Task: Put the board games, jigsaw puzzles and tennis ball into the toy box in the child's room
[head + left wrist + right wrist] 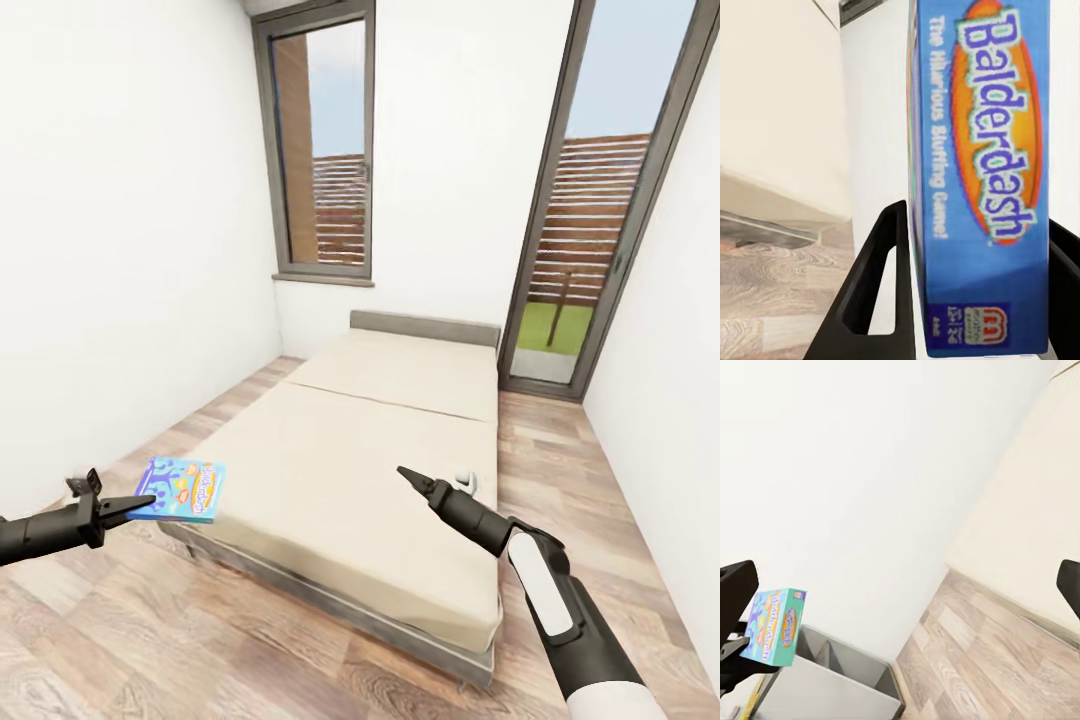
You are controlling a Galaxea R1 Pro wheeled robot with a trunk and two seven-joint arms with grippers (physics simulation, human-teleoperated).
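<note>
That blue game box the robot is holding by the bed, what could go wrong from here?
The left gripper pinches the Balderdash box only along one edge, so most of it juts out; it might tip or slip on the way. It hangs close to the bed corner and could snag there. The right gripper is held up in front of the bed, clear of the mattress.

Right wrist cam, contents:
- White wall (pixel 870 472), most of frame.
- Bed (pixel 1035 510), beige, alongside wood floor (pixel 967 652).
- Grey toy box (pixel 832 682) w/ dividers, against wall.
- Blue board game (pixel 774 626), tilted, above box, beside dark fingers (pixel 735 585) at frame edge. 2nd finger tip at opposite edge; wide gap between.
</note>
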